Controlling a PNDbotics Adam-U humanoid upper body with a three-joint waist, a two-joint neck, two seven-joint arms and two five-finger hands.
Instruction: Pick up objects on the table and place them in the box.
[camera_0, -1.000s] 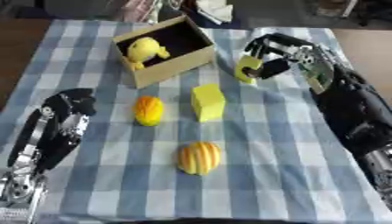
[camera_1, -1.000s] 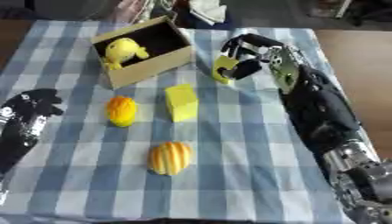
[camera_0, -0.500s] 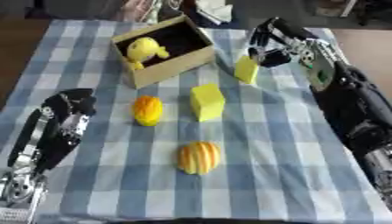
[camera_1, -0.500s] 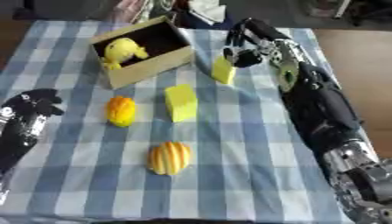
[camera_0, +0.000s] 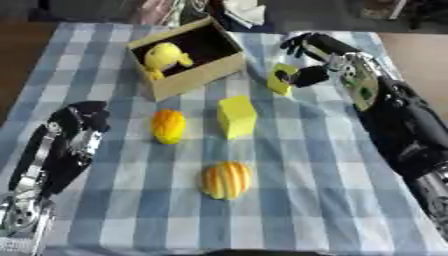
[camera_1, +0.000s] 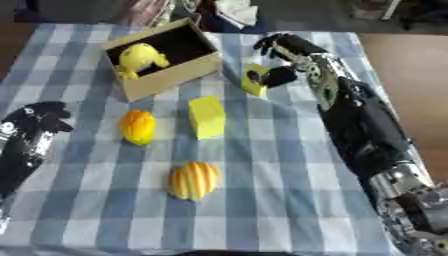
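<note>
Yellow against the blue checked cloth (camera_0: 289, 165), a small block sits on the table by the open thumb and fingers of the right hand (camera_0: 317, 62), upper right of centre, just right of the cardboard box (camera_0: 188, 77). A yellow toy (camera_0: 164, 56) lies inside the box. Mid-frame lie a yellow block (camera_0: 236, 116), an orange fruit (camera_0: 168, 126) and a striped bread roll (camera_0: 227, 180). At lower left rests the left hand (camera_0: 74, 135), fingers loosely curled, holding nothing.
</note>
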